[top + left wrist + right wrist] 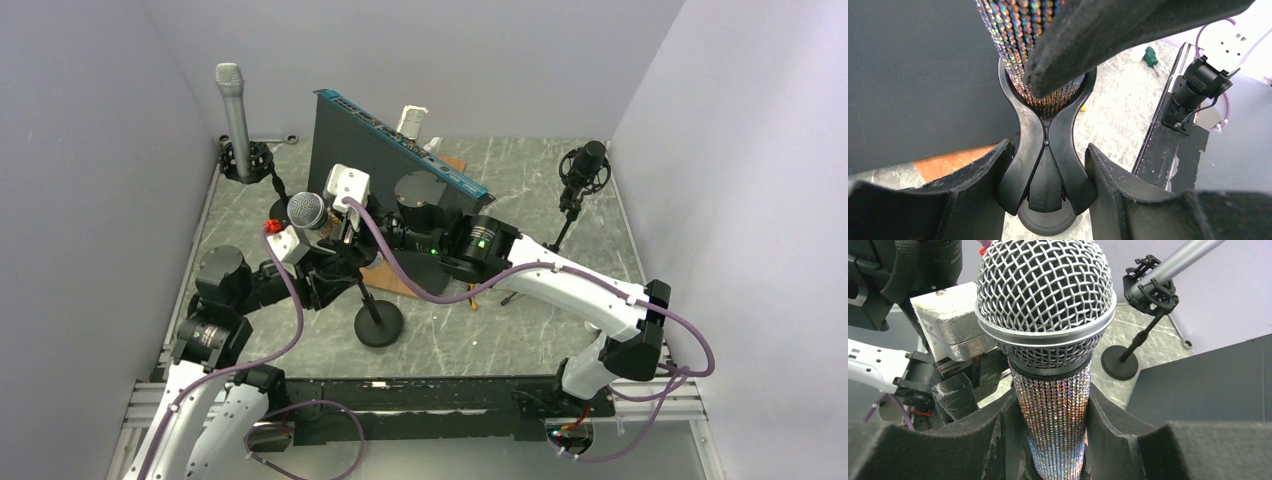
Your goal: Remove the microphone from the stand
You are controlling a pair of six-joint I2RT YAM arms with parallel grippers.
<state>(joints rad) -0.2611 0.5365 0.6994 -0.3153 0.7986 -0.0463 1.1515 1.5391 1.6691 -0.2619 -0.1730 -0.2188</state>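
Note:
The microphone (308, 211) has a silver mesh head and a rhinestone body (1055, 425). It stands upright in the black clip (1046, 165) of a stand with a round base (378, 325). My right gripper (1053, 405) is shut on the rhinestone body just below the head, one finger pressing each side; it also shows in the top view (340, 232). My left gripper (1048, 150) is shut on the stand clip below the microphone, with its fingers (983, 190) against the clip's lobes; it also shows in the top view (318, 262). The microphone's lower end sits in the clip.
A grey microphone (232, 100) stands on a stand at the back left. A black shock-mounted microphone (583, 170) stands at the back right. A dark upright panel (390, 160) is just behind the grippers, and a brown board (405, 282) lies beneath them.

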